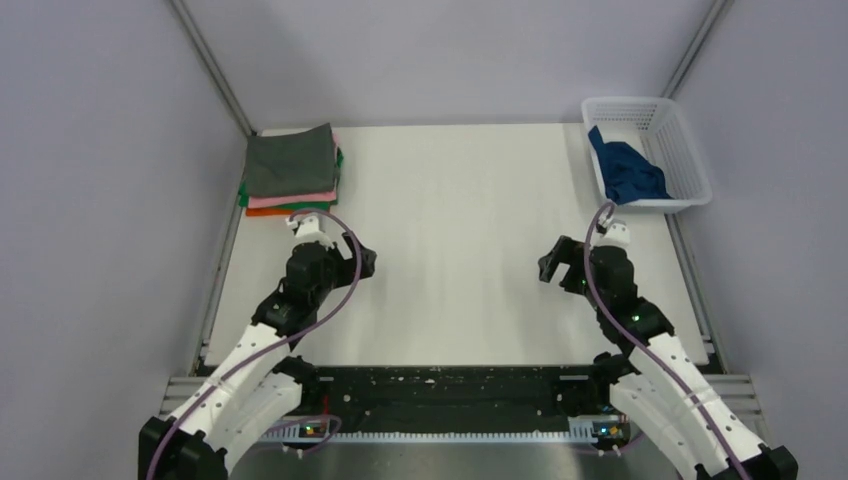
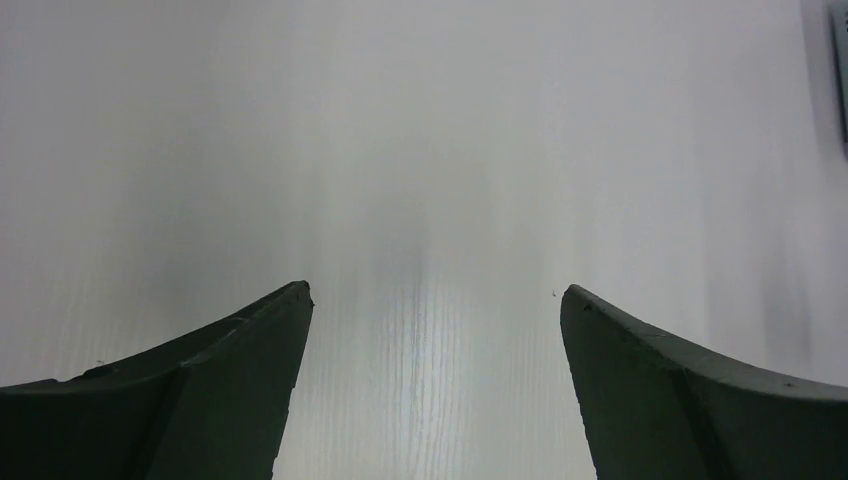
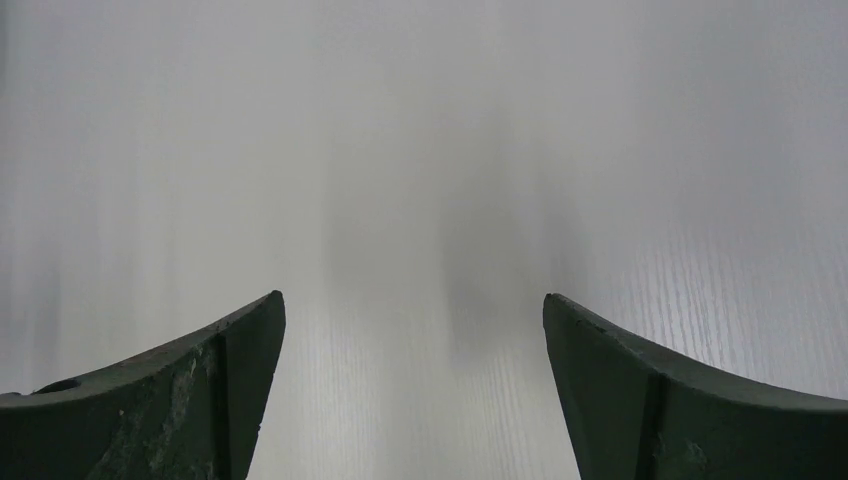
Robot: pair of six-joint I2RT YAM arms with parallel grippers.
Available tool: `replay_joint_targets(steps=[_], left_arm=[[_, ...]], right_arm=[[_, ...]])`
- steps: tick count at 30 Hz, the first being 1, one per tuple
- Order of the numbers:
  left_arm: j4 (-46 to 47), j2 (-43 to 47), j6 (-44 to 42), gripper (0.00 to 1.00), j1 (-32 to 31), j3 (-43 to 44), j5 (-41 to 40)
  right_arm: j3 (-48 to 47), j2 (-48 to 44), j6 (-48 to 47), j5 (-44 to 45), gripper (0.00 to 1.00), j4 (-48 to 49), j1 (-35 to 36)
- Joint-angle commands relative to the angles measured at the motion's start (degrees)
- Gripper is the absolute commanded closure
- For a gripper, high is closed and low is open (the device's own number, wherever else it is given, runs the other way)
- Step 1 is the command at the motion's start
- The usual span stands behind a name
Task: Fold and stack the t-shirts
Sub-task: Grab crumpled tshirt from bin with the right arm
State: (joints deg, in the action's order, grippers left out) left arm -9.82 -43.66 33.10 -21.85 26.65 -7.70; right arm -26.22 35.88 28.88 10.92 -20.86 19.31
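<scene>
As grey walls point(image 1: 100, 150) are enclosing my bench point(image 1: 460, 220), left gripper point(image 1: 362, 262) and right gripper point(image 1: 552, 264) are gaping; only overhead is showing t-shirts point(image 1: 292, 160).

Lab enclosure — grey panels point(image 1: 90, 150), aluminium framing point(image 1: 213, 70)

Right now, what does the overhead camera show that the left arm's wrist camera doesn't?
Only the overhead view shows the folded t-shirts stacked at the far left corner, the navy t-shirt in the white basket at far right, and the right pincer, open. Only the left wrist view shows, close up, its own fingers spread wide with nothing between them. Both show the left pincer and the white table.
</scene>
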Motion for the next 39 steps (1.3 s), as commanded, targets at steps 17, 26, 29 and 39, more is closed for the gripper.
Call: replay_joint_targets(steps=[17, 26, 29, 39], left_arm=[[0.45, 2.37, -0.63, 0.01, 0.03, 2.19, 0.95], [1.93, 3.02, -1.03, 0.01, 0.04, 1.28, 2.07], [2.57, 2.84, -1.02, 0.01, -0.03, 0.95, 2.14], [3.02, 0.41, -1.37, 0.01, -0.11, 1.16, 4.07]], right_arm=[[-36.7, 29.44, -7.01, 3.23, 0.01, 5.5, -12.95], [-68.15, 59.4, -7.83, -10.35, 0.03, -9.53, -30.09], [-77.17, 68.33, -8.36, -9.36, 0.05, -15.97, -32.38], [-92.19, 88.8, -9.34, -0.79, 0.07, -27.28, -33.02]])
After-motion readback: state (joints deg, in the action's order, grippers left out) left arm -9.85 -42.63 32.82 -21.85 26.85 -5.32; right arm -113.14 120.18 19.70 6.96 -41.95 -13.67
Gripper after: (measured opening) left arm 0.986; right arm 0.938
